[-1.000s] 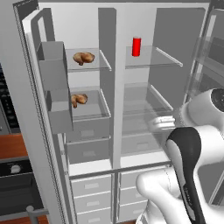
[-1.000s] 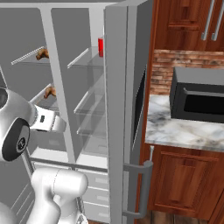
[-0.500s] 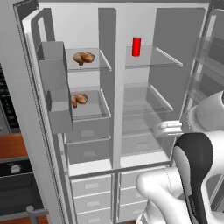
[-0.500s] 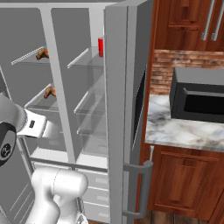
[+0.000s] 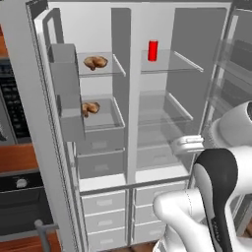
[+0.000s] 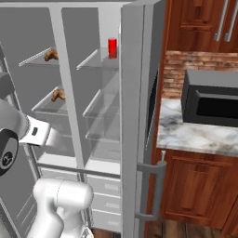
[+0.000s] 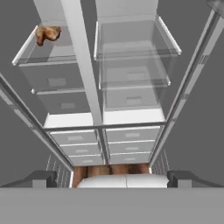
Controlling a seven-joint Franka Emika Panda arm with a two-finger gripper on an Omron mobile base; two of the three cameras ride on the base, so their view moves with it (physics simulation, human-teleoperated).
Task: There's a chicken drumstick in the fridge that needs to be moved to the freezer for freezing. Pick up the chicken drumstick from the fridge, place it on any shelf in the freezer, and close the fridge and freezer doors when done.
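Both doors of the tall grey unit stand open. The chicken drumstick (image 5: 95,62), golden-tan, lies on the top glass shelf (image 5: 115,73) of the left section, the freezer (image 5: 98,147), which has grey drawers below. The right section, the fridge (image 5: 162,113), holds a red can (image 5: 153,50). My gripper (image 7: 113,177) is open and empty, hanging in front of the fridge's lower shelves, well clear of the drumstick (image 6: 50,55). The hand (image 5: 187,144) points toward the unit. The fridge door (image 6: 139,116) carries a dark panel; the plain freezer door (image 5: 29,123) swings out to the left.
A smaller orange-brown food lump (image 5: 90,108) (image 7: 47,33) sits on the freezer's lower shelf. Grey door bins (image 5: 64,74) hang on the freezer door. A microwave (image 6: 211,97) stands on the marble counter (image 6: 195,135) to the right. Drawers (image 5: 103,204) fill the unit's base.
The hand has drawn back a little from the shelves and dropped slightly. Its jaws stayed open. Nothing in the unit moved.
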